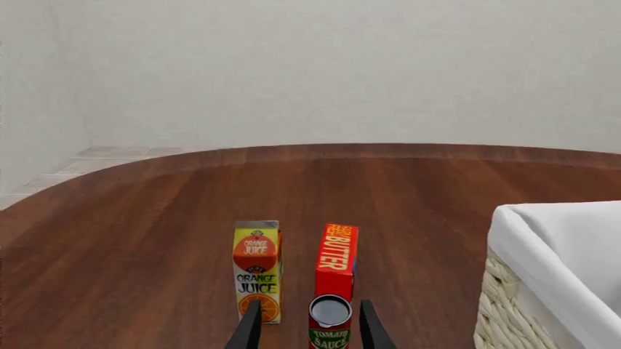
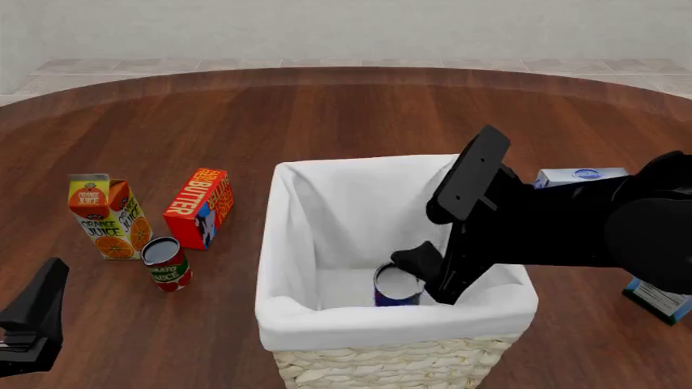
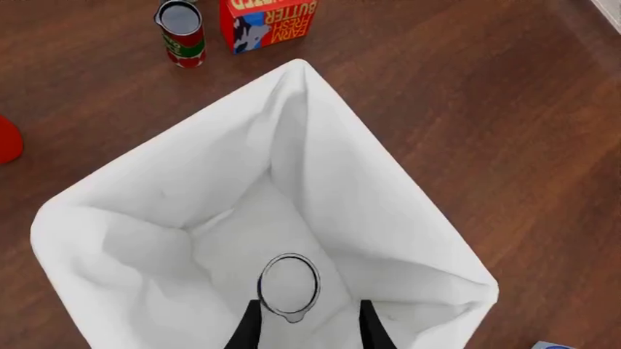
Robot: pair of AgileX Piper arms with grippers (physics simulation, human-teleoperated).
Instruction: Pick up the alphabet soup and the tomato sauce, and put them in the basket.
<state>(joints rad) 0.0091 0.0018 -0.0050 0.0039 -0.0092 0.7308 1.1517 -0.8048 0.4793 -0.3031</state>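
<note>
- Far left on the dark wood counter (image 2: 324,121): tall orange juice carton (image 2: 106,217), then the flat red butter box (image 2: 200,207), the carton upright, the box lying flat, just beside each other.
- Small red-label tomato sauce can w/ green band & grey metal top (image 2: 165,263) stands upright just in front of those 2, outside the basket, well apart from its wall.
- Left gripper (image 1: 310,331): fingers (image 1: 250,327) spread wide, still some way from the sauce can, no contact visible yet, nothing held. Likely step here: close on the can. Judgement: centre the can between the fingers, go low enough to grip the label mid-height, squeeze evenly so it doesn't tip toward the butter box.
- Middle: big pale wicker basket w/ white cloth lining (image 2: 284,243).
- Small dark blue-purple alphabet soup can, silver-white top (image 2: 396,285), sits upright on the basket floor.
- Right gripper (image 3: 305,320) inside the basket above that can; fingers (image 3: 369,327) parted wider than the can, not touching it, so it's let go. Lift straight up to avoid snagging the lining.
- Far right: a white-and-blue carton (image 2: 579,176), partly hidden behind the right arm.
</note>
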